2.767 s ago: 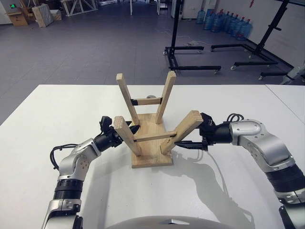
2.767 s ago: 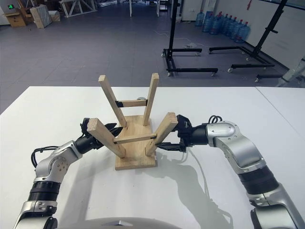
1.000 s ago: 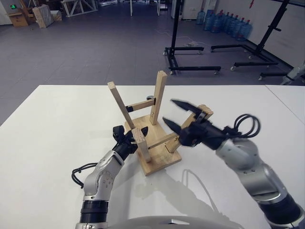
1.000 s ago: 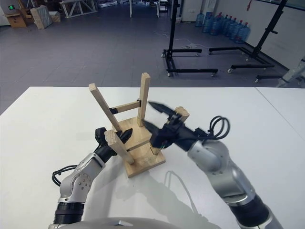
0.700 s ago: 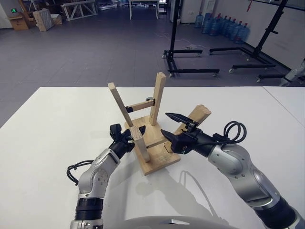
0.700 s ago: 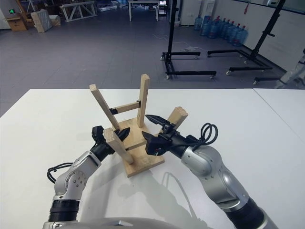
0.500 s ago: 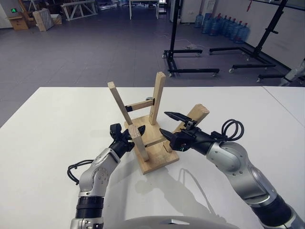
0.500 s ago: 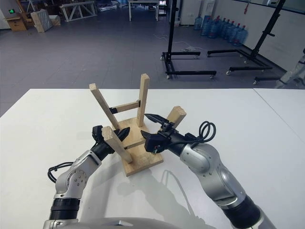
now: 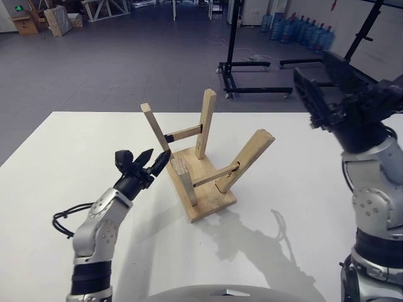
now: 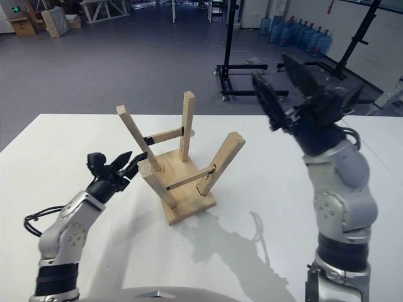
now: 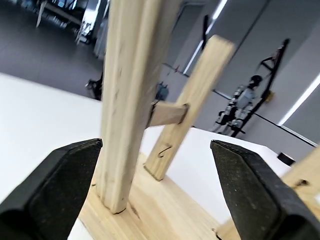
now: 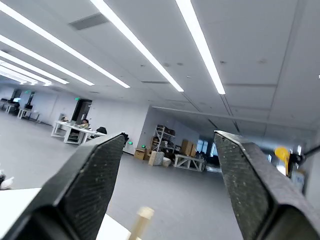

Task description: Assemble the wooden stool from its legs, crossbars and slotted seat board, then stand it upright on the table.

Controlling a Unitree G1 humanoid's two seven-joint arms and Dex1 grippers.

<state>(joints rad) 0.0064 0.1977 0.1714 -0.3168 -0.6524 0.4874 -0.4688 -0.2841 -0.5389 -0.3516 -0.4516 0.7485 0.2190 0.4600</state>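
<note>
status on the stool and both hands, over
Left hand open beside stool; right hand open, raised high. Stool assembled, legs up, seat board on table, not yet upright.

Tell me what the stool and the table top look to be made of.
Stool: pale bare wood, seemingly unpainted and matte; grain lines and small dark flecks show along its leg in the left wrist view.
Table: smooth, uniform white top with no grain, perhaps laminate or painted board; what lies under the surface cannot be told.
</note>
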